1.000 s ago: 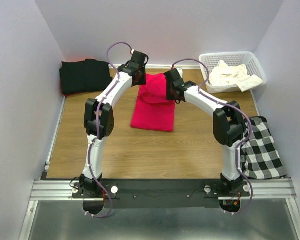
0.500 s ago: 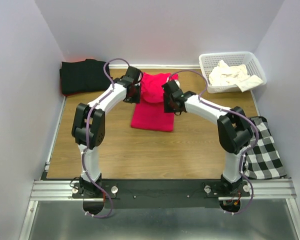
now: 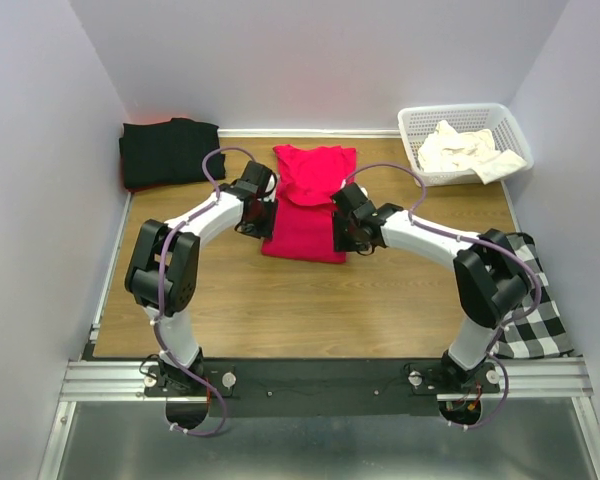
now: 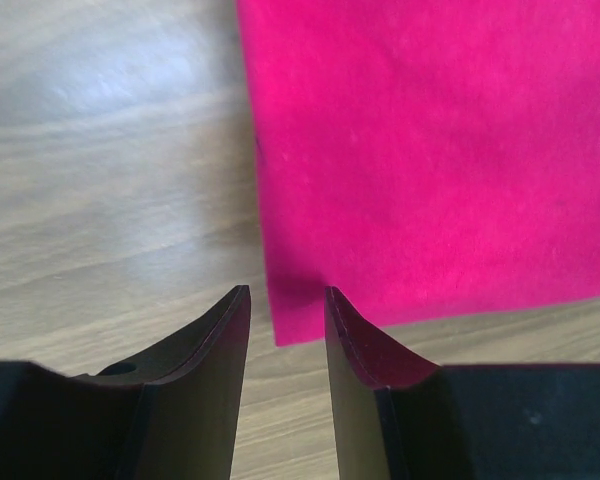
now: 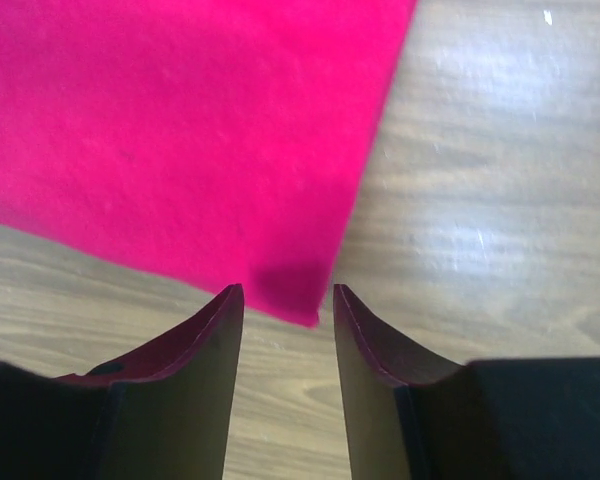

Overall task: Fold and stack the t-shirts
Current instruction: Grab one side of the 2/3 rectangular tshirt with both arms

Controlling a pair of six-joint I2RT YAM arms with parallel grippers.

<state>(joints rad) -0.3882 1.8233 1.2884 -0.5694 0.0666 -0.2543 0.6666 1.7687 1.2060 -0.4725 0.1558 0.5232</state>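
Note:
The crimson-red t-shirt (image 3: pixel 308 215) lies flat in the middle of the table, its far part (image 3: pixel 315 165) spread toward the back. My left gripper (image 3: pixel 255 220) hovers at its left edge, open. In the left wrist view the shirt's (image 4: pixel 430 150) near-left corner lies just ahead of the empty gripper (image 4: pixel 285 300). My right gripper (image 3: pixel 346 238) hovers at the right edge, open. Its wrist view shows the shirt's (image 5: pixel 180 130) near-right corner in front of the empty gripper (image 5: pixel 287 295). The black t-shirt (image 3: pixel 168 152) lies folded at the back left. The cream t-shirt (image 3: pixel 462 148) is crumpled in the basket.
A white lattice basket (image 3: pixel 416 122) stands at the back right. A black-and-white checked cloth (image 3: pixel 528 300) hangs over the table's right edge. Grey walls close in the left, back and right sides. Bare wood shows in front of the red shirt.
Both arms have left the red shirt's far part lying on the table and come down and nearer, to the shirt's near corners. The right jaws have widened a little.

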